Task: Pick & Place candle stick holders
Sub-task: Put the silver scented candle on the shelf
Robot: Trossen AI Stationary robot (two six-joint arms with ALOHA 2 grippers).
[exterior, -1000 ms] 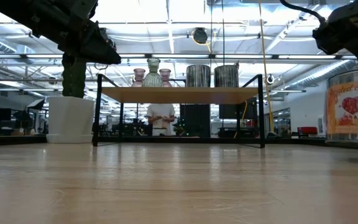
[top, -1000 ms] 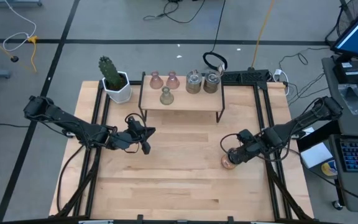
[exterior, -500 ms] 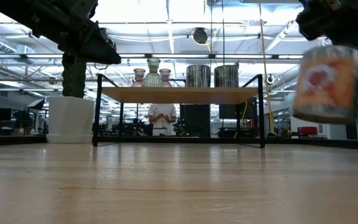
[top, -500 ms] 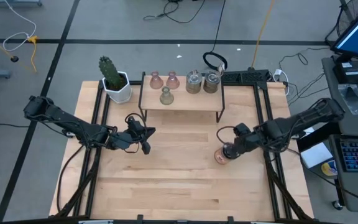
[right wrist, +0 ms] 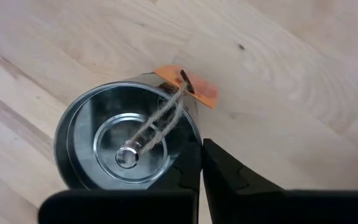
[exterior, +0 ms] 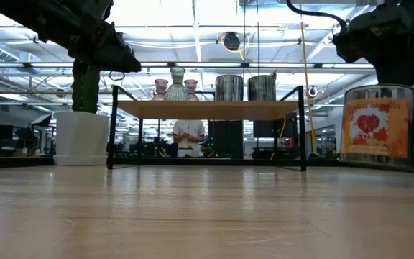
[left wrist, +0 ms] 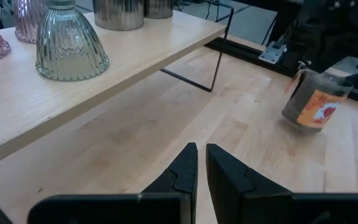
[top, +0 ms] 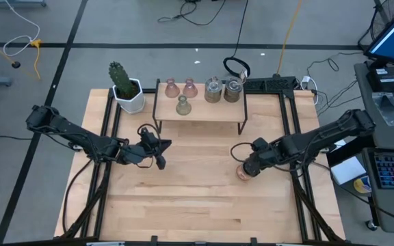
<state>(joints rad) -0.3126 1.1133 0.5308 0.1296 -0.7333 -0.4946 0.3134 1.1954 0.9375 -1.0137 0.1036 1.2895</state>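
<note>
My right gripper (top: 249,167) is shut on a shiny silver round holder (top: 243,172) with an orange label, at the table's right middle; it also shows in the low view (exterior: 377,127). My left gripper (top: 161,159) is shut and empty, above the table's left middle in front of the shelf. Two pale pink glass holders (top: 172,87) (top: 189,87), an olive-green one (top: 182,105) and two silver ones (top: 213,91) (top: 232,89) stand on their bases on the small wooden shelf (top: 200,113). My right gripper pinches the silver holder's rim wall (right wrist: 194,138), one finger inside the opening and one outside. The fingers come from above, pointing down. The holder is upright, slightly tilted, its base at or just above the table top; I cannot tell which.
A green cactus in a white pot (top: 126,87) stands at the far left beside the shelf. The shelf stands on thin black wire legs (exterior: 302,129). Black frame rails (top: 296,130) run along both table sides. Bare wood lies toward the near edge. A person (exterior: 187,137) shows far behind.
My right gripper has gone toward the table's left with the silver holder. It lifted the holder clear of the table, then brought it down again to table height. The gripper has stayed shut on the rim.
</note>
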